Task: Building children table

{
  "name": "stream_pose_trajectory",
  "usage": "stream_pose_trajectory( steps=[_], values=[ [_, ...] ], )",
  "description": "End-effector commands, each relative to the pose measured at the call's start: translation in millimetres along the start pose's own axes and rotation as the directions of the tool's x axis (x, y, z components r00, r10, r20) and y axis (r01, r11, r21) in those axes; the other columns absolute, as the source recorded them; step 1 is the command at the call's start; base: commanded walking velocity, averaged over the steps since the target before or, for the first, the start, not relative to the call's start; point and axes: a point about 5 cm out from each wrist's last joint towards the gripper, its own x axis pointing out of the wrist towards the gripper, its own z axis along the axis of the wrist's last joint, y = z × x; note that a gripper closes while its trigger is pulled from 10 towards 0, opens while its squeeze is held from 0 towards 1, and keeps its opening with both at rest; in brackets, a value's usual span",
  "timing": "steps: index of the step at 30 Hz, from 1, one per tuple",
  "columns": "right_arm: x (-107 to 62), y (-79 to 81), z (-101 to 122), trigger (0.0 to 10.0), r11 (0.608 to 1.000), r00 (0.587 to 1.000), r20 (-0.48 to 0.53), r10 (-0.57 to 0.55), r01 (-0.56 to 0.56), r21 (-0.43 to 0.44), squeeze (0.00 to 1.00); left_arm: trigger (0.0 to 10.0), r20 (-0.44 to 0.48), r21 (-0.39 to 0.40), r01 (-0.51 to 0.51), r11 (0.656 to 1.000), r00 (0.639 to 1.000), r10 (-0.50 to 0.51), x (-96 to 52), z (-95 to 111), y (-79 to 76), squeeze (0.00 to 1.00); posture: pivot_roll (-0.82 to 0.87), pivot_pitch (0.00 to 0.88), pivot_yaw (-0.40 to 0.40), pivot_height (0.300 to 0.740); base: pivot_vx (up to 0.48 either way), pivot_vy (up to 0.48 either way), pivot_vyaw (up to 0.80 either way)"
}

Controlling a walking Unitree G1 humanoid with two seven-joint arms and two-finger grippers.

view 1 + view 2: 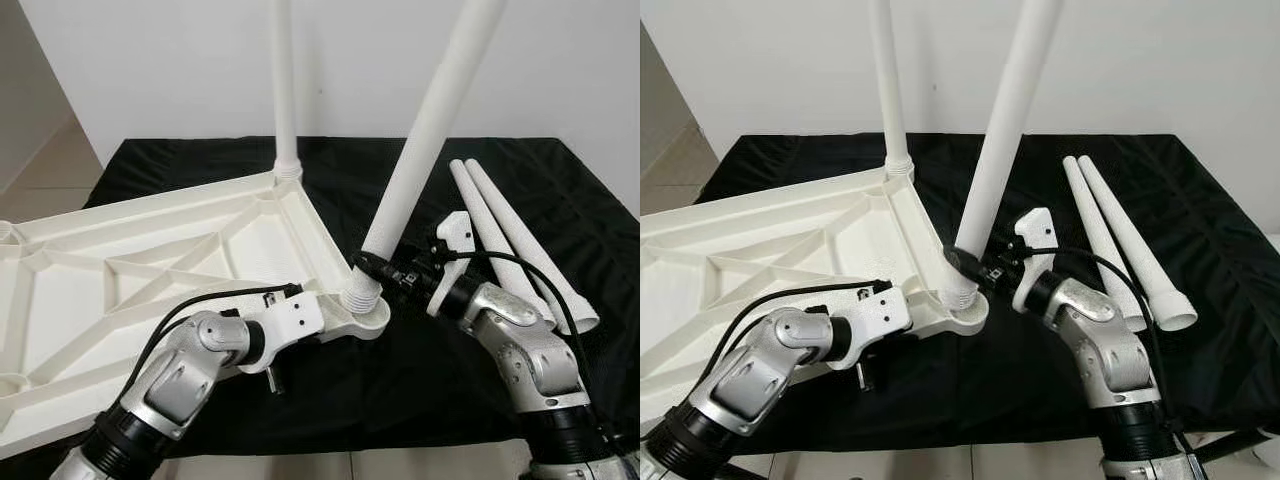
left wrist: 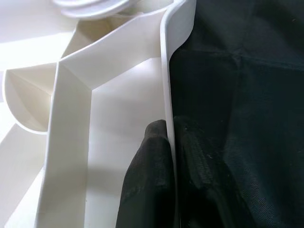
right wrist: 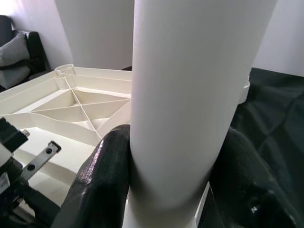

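Note:
A white plastic tabletop (image 1: 150,260) lies upside down on a black cloth, its ribbed underside up. One white leg (image 1: 285,90) stands upright in the far corner socket. A second white leg (image 1: 425,140) leans over the near corner socket (image 1: 362,295), and my right gripper (image 1: 372,268) is shut on it just above the socket. In the right wrist view the leg (image 3: 190,95) sits between both black fingers (image 3: 102,180). My left gripper (image 2: 171,156) is shut on the tabletop's rim (image 2: 166,80) beside that corner, one finger on each side of the thin wall.
Two more white legs (image 1: 510,240) lie side by side on the black cloth (image 1: 440,380) at the right. The table's front edge runs just beneath my arms. A white wall stands behind, and floor shows at the far left.

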Motion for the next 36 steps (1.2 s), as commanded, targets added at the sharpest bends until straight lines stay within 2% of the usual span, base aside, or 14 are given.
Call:
stream_pose_trajectory(
  steps=[1,5,6,9,10,11,23,29,36],
  values=[
    [1.5,1.7,6,10.0,1.0,1.0,0.027,0.01,-0.01,-0.015,0.0,10.0,0.009,0.028,-0.072,0.997,0.997,0.072,-3.6,5,4.4,0.0,-0.1,0.069,0.032,0.74,0.0,0.0,0.0],
    [1.2,2.0,6,10.0,1.0,0.999,0.03,0.015,-0.014,-0.021,0.0,10.0,0.01,0.009,-0.077,0.997,0.997,0.077,-4.5,4,5.5,0.0,-0.1,0.066,0.03,0.74,0.0,0.0,0.0],
    [1.2,1.9,6,10.0,1.0,0.999,0.031,0.014,-0.014,-0.022,0.0,10.0,0.019,0.0,-0.077,0.997,0.997,0.077,-4.7,5,5.9,1.0,-0.1,0.065,0.03,0.74,0.0,0.0,0.0],
    [1.5,1.6,7,10.0,1.0,0.999,0.032,0.013,-0.012,-0.021,0.0,10.0,0.026,-0.004,-0.082,0.997,0.996,0.082,-4.9,7,6.9,1.0,-0.1,0.065,0.03,0.74,0.0,0.0,0.0],
    [1.8,1.3,7,10.0,1.0,0.999,0.035,0.011,-0.011,-0.022,0.0,10.0,0.03,-0.001,-0.095,0.995,0.995,0.095,-4.8,9,8.8,0.09,-0.1,0.065,0.029,0.74,0.0,0.0,0.0],
    [2.0,1.1,8,10.0,1.0,0.999,0.038,0.01,-0.009,-0.022,0.0,10.0,0.035,0.003,-0.101,0.995,0.994,0.101,-4.7,11,10.0,0.0,-0.1,0.064,0.029,0.74,0.0,0.0,0.0],
    [1.1,-0.9,10,10.0,1.0,0.999,0.048,-0.002,0.003,-0.029,0.0,10.0,0.082,0.017,-0.09,0.996,0.993,0.088,1.1,25,9.5,0.0,-0.11,0.063,0.035,0.74,0.0,0.0,0.0],
    [0.4,-3.4,12,10.0,0.999,0.997,0.071,-0.036,0.038,-0.02,0.0,10.0,0.122,0.005,-0.118,0.993,0.986,0.117,3.2,35,16.3,0.0,-0.11,0.073,0.04,0.74,0.0,0.0,0.0],
    [0.6,-4.9,13,10.0,0.998,0.995,0.082,-0.06,0.061,-0.01,0.0,10.0,0.129,0.0,-0.117,0.993,0.985,0.117,2.6,37,17.4,0.0,-0.11,0.075,0.042,0.74,0.0,0.0,0.0]
  ],
)
